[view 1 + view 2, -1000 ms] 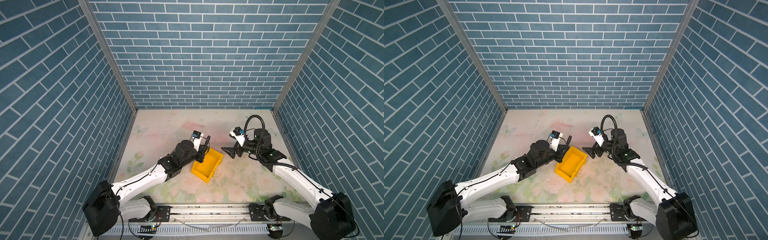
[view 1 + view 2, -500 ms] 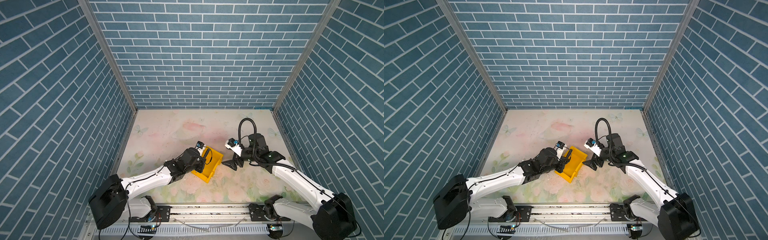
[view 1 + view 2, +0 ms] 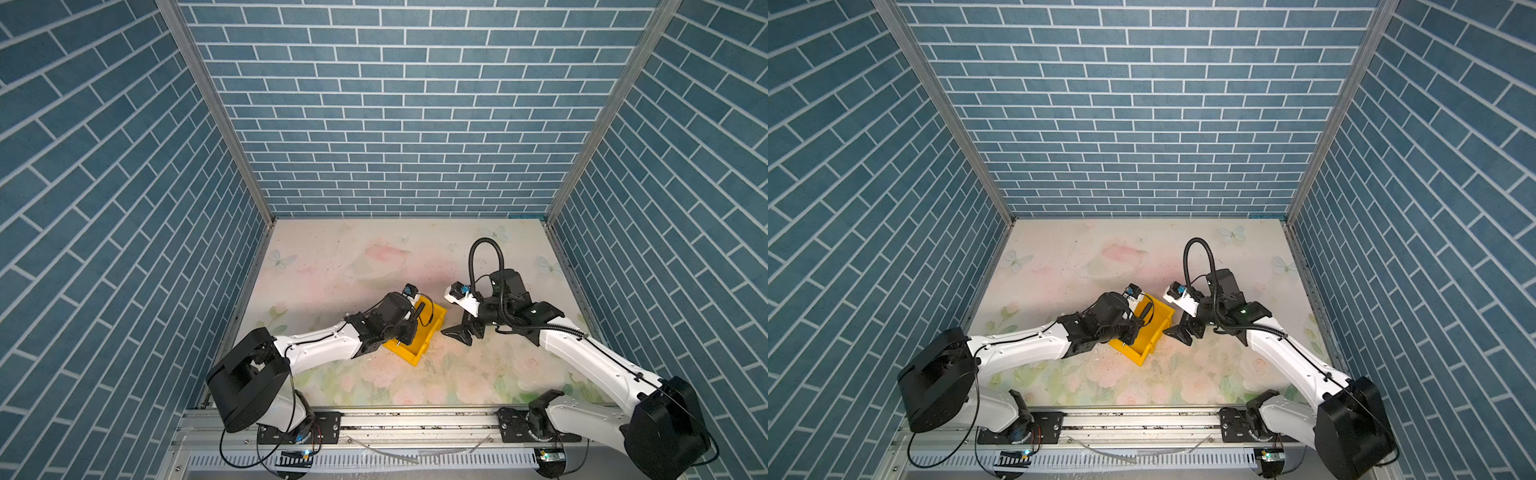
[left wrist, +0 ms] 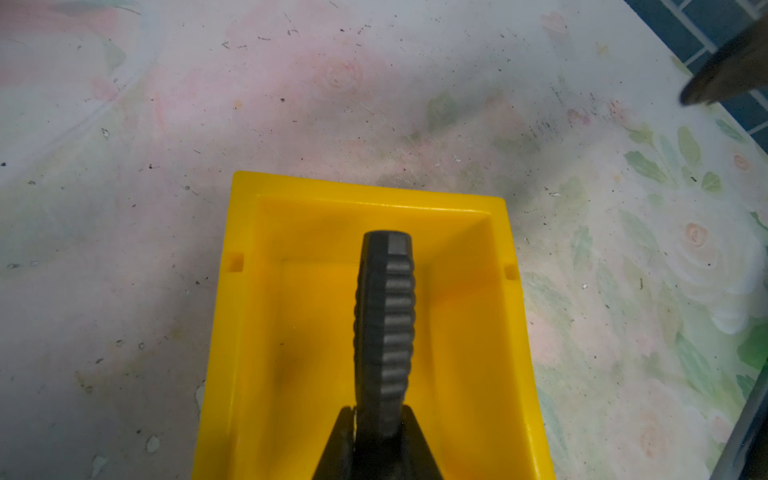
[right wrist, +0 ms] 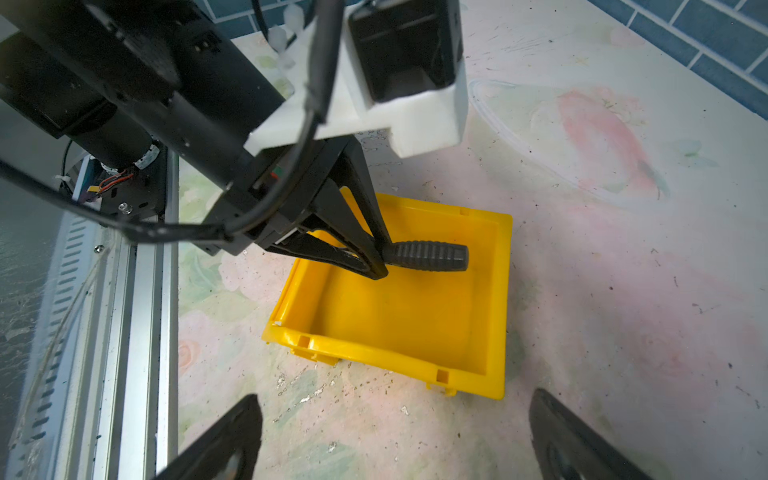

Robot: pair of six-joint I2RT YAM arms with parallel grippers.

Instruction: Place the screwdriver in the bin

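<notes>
The yellow bin sits on the floral mat near the middle, open side up. My left gripper is shut on the screwdriver. Its black ribbed handle sticks out over the bin's inside. The thin shaft tip pokes out behind the fingers. My right gripper stands open and empty just right of the bin, low over the mat.
Blue brick-patterned walls close in the back and both sides. A metal rail runs along the front edge. The floral mat behind the bin is bare apart from scuffs and crumbs.
My left arm has come down and toward the front, bringing the screwdriver from above the bin's far corner to low over its inside. The right gripper has dropped and moved closer to the bin.
</notes>
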